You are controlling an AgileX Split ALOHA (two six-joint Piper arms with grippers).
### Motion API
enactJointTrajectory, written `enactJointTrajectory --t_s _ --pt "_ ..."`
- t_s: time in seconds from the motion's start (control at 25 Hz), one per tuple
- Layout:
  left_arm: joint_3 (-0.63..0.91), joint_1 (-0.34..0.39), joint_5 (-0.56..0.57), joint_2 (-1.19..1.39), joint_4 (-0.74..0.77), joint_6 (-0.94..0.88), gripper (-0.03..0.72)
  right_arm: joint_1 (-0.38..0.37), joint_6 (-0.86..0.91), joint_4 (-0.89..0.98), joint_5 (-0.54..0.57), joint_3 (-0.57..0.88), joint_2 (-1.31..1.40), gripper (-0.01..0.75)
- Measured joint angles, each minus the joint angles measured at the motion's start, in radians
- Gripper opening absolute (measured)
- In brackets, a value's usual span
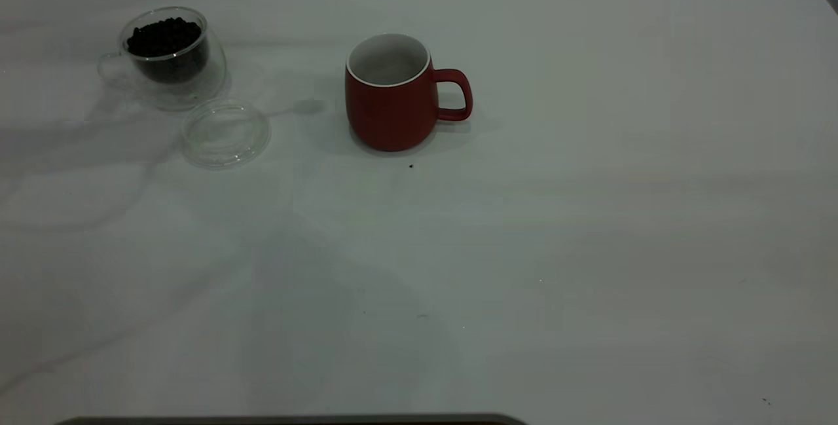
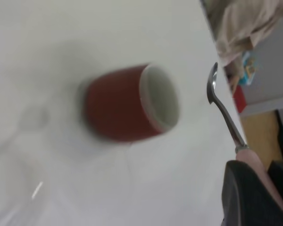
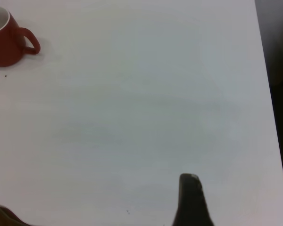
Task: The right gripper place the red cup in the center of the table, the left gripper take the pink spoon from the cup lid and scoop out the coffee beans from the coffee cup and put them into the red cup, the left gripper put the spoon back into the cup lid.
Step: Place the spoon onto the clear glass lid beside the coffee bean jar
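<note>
Pink spoon (image 2: 228,123) clamped in left gripper (image 2: 254,188); right gripper's (image 3: 191,202) fingers: open.

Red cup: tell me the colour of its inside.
White inside, with a white rim, on the dark red cup. The exterior view shows it best.

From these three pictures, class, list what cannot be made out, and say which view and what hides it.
1. Red cup contents: exterior view, near wall hides its bottom; left wrist view is blurred.
2. Left gripper on the pink spoon: cut off by the frame edge.
3. Right gripper's other finger: right wrist view shows one fingertip only.
</note>
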Motion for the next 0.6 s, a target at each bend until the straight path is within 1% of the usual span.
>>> enactJointTrajectory --t_s 0.08,0.24,0.32,0.6 --pt "0.0 0.044 -0.005 0.016 0.047 -0.03 0.114 0.0 0.0 0.0 0.0 0.0 0.0 0.558" --pt "0.0 0.09 -0.051 0.074 0.093 -0.087 0.114 0.0 0.0 0.0 0.0 0.0 0.0 0.558" --pt "0.0 0.101 -0.075 0.104 0.105 -0.096 0.114 0.0 0.0 0.0 0.0 0.0 0.0 0.558" --pt "0.0 0.104 -0.163 0.185 0.114 -0.101 0.114 0.0 0.0 0.0 0.0 0.0 0.0 0.558"
